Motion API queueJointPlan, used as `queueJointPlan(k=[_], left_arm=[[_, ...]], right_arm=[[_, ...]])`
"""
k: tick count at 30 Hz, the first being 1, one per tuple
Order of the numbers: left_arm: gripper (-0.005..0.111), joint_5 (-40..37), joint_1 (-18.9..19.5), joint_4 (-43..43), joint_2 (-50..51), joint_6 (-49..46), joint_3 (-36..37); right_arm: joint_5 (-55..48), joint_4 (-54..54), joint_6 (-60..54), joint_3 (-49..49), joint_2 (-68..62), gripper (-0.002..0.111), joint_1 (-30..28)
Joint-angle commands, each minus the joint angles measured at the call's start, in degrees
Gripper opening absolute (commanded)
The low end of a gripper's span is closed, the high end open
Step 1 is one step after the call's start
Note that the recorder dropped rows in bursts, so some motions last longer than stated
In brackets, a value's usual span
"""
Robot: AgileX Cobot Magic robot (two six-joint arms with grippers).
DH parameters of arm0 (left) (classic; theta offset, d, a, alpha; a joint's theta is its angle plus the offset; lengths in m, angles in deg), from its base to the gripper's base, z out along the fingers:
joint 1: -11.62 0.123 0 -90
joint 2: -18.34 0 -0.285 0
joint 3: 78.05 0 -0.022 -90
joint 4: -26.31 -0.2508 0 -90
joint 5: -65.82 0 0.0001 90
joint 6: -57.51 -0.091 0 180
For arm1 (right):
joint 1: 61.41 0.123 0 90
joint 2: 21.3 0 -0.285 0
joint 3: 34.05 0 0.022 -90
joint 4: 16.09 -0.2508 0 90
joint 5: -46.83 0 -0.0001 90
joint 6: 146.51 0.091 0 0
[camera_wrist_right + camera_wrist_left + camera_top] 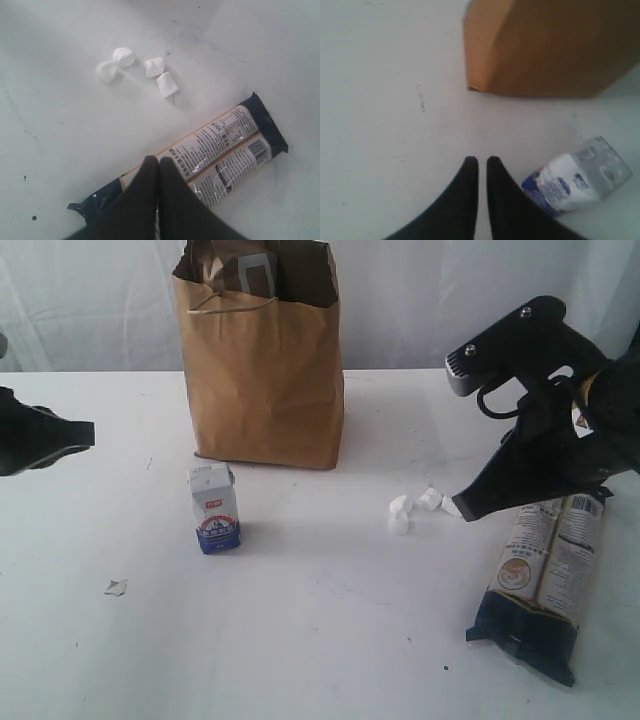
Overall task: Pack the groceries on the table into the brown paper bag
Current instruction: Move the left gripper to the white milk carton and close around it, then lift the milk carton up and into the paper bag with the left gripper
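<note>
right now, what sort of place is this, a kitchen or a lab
Probably a robot lab or test bench, not a kitchen: a plain white table backed by a pale curtain, a black robot arm over it, and a carton and packet set out near a brown paper bag.

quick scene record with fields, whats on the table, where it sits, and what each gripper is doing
bag: tall brown kraft paper bag, upright at the back of the white tabletop, mouth open, grey item showing inside
carton: small white-blue carton, upright, in front of the bag, apart from it
packet: long dark-blue and cream packet, lying flat on the right
loose bits: white puffy lumps beside the packet; small white scrap front left
left gripper: nearly shut, empty, near the carton
right gripper: shut, empty, by the packet
</note>
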Motion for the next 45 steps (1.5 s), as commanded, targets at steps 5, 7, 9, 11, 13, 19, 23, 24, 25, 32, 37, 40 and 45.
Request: queueJointPlan(k=[5, 7, 9, 11, 13, 19, 23, 24, 25, 32, 37, 40, 45], left_arm=[[0.105, 6.4, -0.3, -0.8, 0.1, -30.8, 0.2], [0.105, 6.3, -0.3, 0.9, 0.1, -31.3, 0.2], [0.105, 7.6, -0.3, 1.9, 0.1, -31.4, 0.2], [0.105, 9.8, -0.3, 1.9, 0.1, -31.4, 0.2], [0.105, 12.8, -0.3, 3.3, 0.4, -32.1, 0.2], [0.105, 22.6, -1.6, 5.5, 10.3, -57.0, 0.3], [0.105, 23.7, -1.6, 12.1, 17.1, -68.6, 0.3], [0.105, 24.3, -1.7, 13.3, 18.1, -70.3, 0.3], [0.105, 25.4, -1.7, 15.5, 19.9, -73.2, 0.3], [0.105, 31.7, -1.7, 21.6, 30.5, -80.6, -5.4], [0.105, 37.1, -3.4, 21.6, 34.9, -78.9, -9.3], [0.105, 36.1, -5.1, 21.6, 36.2, -78.9, -10.1], [0.095, 34.9, -6.0, 21.8, 36.4, -78.9, -10.0]], right_arm=[[0.6, 0.6, 2.7, -0.2, -0.7, 0.0, -0.2], [0.5, 0.3, 2.7, -0.2, -1.0, 0.0, -0.2], [0.2, 0.3, 2.9, -0.2, -1.1, 0.0, -0.2], [0.2, 0.3, 2.9, -0.2, -1.4, 0.0, -0.2], [0.2, 0.3, 2.9, -0.2, -1.5, 0.0, -0.2], [0.2, 0.4, 2.9, -0.2, -2.0, 0.0, -0.2], [-2.1, 0.4, 2.9, -0.2, -2.0, 0.0, -0.2], [-2.2, 0.4, 2.9, -0.2, -2.0, 0.0, -0.2], [-2.3, 0.4, 2.9, -0.2, -2.0, 0.0, -0.2], [-1.8, 0.3, 2.9, -0.2, -2.0, 0.0, -0.2], [-1.2, 0.3, 2.9, -0.2, -2.0, 0.0, -0.2], [-1.0, 0.3, 2.9, -0.2, -2.0, 0.0, -0.2], [-1.1, 0.1, 2.9, -0.2, -2.0, 0.0, -0.2]])
